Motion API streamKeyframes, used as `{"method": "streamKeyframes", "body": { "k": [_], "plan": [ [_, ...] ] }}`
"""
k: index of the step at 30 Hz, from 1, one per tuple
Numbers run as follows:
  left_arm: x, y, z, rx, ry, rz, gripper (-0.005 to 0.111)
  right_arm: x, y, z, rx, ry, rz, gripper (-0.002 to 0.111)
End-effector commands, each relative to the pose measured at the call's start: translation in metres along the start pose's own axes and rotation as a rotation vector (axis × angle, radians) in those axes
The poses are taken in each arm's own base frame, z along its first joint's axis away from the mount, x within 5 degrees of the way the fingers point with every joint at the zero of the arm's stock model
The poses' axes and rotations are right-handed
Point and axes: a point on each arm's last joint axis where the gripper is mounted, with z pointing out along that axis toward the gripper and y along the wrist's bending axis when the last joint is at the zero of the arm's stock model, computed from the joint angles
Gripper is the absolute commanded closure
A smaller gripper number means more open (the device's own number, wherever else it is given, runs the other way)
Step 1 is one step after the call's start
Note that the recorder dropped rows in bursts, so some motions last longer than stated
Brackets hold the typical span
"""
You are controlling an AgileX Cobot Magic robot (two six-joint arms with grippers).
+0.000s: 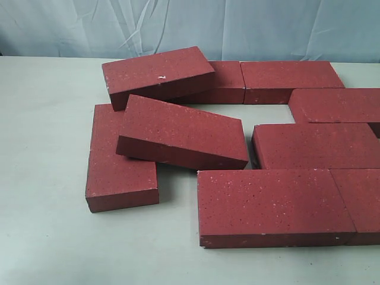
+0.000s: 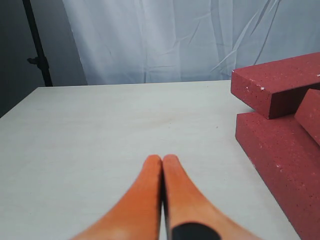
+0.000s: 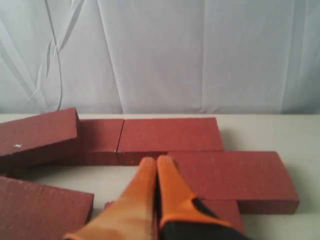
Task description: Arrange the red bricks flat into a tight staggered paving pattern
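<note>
Leaning on neighbours, two red bricks [image 1: 181, 132] are seen tilted on the worktop [image 1: 47, 231]; left fingers [image 2: 142, 195] and right fingers [image 3: 136, 200] are pressed shut, empty. Nudged carelessly, one could slide, disturbing laid rows.

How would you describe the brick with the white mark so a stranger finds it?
Start at the far row of bricks by the curtain. The leftmost one lies tilted, overlapping its neighbour; it alone has a white chip on top.
</note>
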Motion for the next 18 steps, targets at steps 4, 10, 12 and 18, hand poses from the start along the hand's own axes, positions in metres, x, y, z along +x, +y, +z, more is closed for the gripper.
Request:
{"method": "streamKeyframes", "body": {
  "k": [4, 10, 12, 18],
  "plan": [
    [0.002, 0.000, 0.000, -0.002, 0.002, -0.001, 0.107, 0.000, 0.001, 0.038, -0.016, 0.168, 0.053, 0.109],
    [0.002, 0.000, 0.000, -0.002, 0.002, -0.001, 0.107, 0.007, 0.001, 0.073, -0.020, 0.286, 0.077, 0.109],
    [0.002, 0.000, 0.000, -0.002, 0.002, -0.001, 0.107, 0.008, 0.001, 0.084, -0.021, 0.327, 0.077, 0.109],
    [0.002, 0.000, 0.000, -0.002, 0.002, -0.001, 0.107, 0.015, 0.004, 0.113, -0.053, 0.431, 0.075, 0.109]
  ]
}}
